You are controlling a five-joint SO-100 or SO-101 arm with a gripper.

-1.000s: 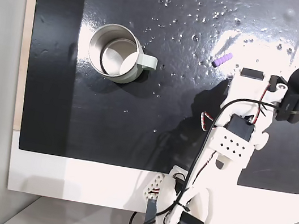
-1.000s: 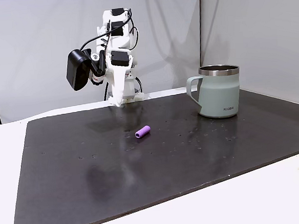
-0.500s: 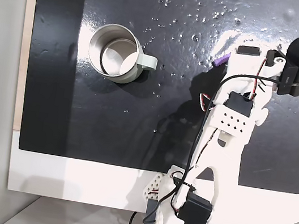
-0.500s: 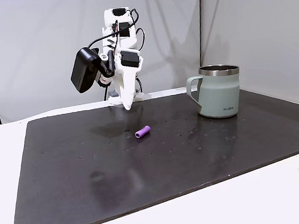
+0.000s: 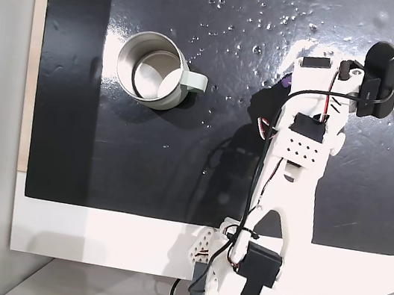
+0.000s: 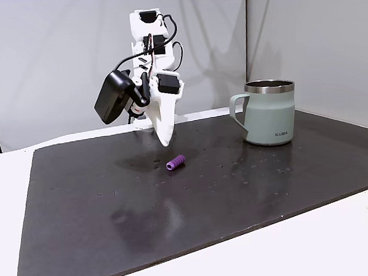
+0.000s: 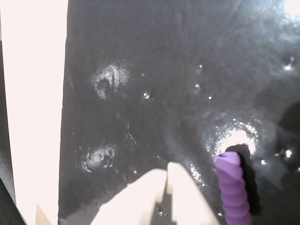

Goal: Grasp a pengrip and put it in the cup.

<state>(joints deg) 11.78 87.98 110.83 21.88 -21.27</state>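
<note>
The pengrip [image 6: 175,162] is a small purple ribbed tube lying on the black mat [image 6: 101,213]. In the wrist view the pengrip [image 7: 233,187] lies just right of the fingertips. From above only a purple sliver of the pengrip [image 5: 286,80] shows beside the arm. My gripper [image 6: 165,139] points down a little above the mat, just behind and left of the pengrip, not touching it. Its white fingers [image 7: 140,201] are pressed together, shut on nothing. The cup [image 6: 269,113], grey-green with a steel rim and a side handle, stands upright at the right; from above the cup [image 5: 152,69] is at the left.
The black mat [image 5: 142,161] is glossy, with small specks and glare spots. A white table border [image 5: 91,236] runs along the arm's base side, and a pale strip [image 7: 33,108] shows at the left of the wrist view. Grey walls [image 6: 39,59] stand behind the arm.
The arm has leaned forward and down toward the pengrip, and from above it now covers most of the pengrip. Pengrip and cup have not moved.
</note>
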